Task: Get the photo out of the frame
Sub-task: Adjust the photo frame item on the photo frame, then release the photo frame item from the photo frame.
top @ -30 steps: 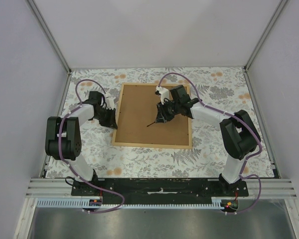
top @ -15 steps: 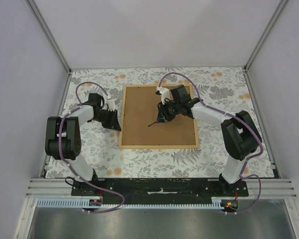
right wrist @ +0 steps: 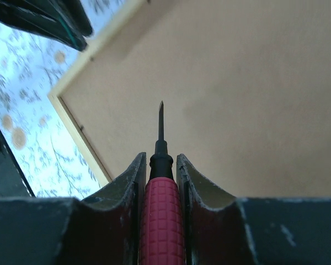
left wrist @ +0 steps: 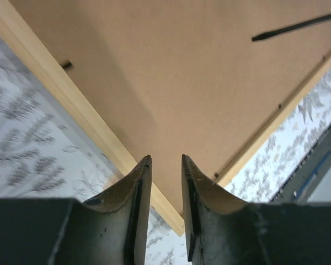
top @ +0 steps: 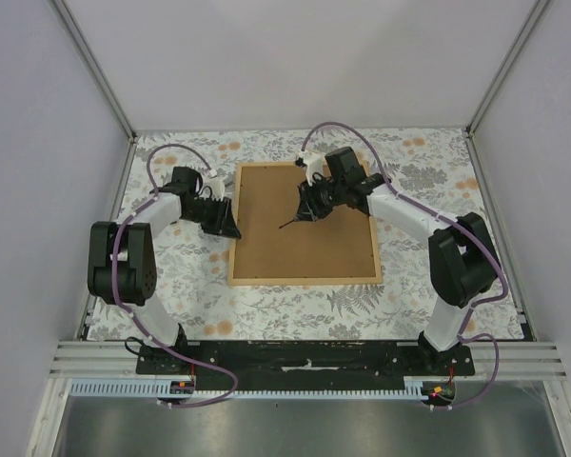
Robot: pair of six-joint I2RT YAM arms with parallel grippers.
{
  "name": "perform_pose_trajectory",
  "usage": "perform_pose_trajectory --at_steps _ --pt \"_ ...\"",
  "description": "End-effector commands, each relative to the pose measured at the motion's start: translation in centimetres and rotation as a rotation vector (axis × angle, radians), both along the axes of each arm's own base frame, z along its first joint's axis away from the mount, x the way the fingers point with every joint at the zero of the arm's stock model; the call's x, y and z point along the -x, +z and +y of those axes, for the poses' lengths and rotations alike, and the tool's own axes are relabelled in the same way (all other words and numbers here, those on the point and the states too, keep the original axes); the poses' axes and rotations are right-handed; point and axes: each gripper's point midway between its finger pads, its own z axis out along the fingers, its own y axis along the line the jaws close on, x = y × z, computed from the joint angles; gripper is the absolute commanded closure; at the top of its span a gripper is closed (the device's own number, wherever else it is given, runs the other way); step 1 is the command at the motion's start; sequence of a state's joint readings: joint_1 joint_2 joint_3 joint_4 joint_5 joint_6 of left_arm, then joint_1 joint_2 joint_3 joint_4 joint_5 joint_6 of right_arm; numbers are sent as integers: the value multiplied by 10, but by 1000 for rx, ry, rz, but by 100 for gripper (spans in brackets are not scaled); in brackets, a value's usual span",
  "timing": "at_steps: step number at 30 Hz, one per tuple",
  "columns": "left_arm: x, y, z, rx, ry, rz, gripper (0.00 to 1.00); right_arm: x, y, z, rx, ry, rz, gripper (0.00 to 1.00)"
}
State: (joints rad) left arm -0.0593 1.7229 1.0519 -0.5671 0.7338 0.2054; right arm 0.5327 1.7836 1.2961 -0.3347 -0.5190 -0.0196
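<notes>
Photo: not visible in any view. Presumably under the backing, inside the frame; nothing is out yet.

Large rectangular frame of thin light-tan wooden strips (top: 305,280) lies face down on the floral-patterned table cover (top: 171,286), with its plain brown backing board (top: 309,243) up.

Change over the last second: the frame was skewed and now sits square to the table edge, shifted a little toward the right arm. The left gripper (top: 230,228) has moved up along the frame's left strip. Its jaws have eased slightly apart with nothing between them; the tips are just beside the strip, though I cannot tell if they touch it. The right gripper (right wrist: 161,157) has drawn toward the far side of the board.

Meaning (judgement): this was a repositioning step only. The backing is still seated, and small dark tabs (left wrist: 67,65) are still at the inner edge.

Right gripper is clamped on a red-handled screwdriver with a thin black shaft (right wrist: 163,204). The tip hangs over the middle of the board, well apart from the edge tabs. Whether it touches the board is unclear.

Next, probably: bring the tip to a tab and lever it back while the left gripper steadies the strip.
</notes>
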Motion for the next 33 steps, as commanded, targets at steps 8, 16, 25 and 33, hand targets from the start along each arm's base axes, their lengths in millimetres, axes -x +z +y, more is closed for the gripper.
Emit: perform_pose_trajectory --at_steps 8,16,25,33 --pt "-67 5 31 -152 164 -134 48 -52 41 70 -207 39 -61 100" --pt "-66 -23 31 -141 177 -76 19 -64 20 105 -241 61 -2 100" --pt "-62 -38 28 -108 184 -32 23 -82 -7 114 -220 -13 74 100" --pt "-61 -42 27 -95 192 -10 37 -88 -20 117 -189 -28 109 100"
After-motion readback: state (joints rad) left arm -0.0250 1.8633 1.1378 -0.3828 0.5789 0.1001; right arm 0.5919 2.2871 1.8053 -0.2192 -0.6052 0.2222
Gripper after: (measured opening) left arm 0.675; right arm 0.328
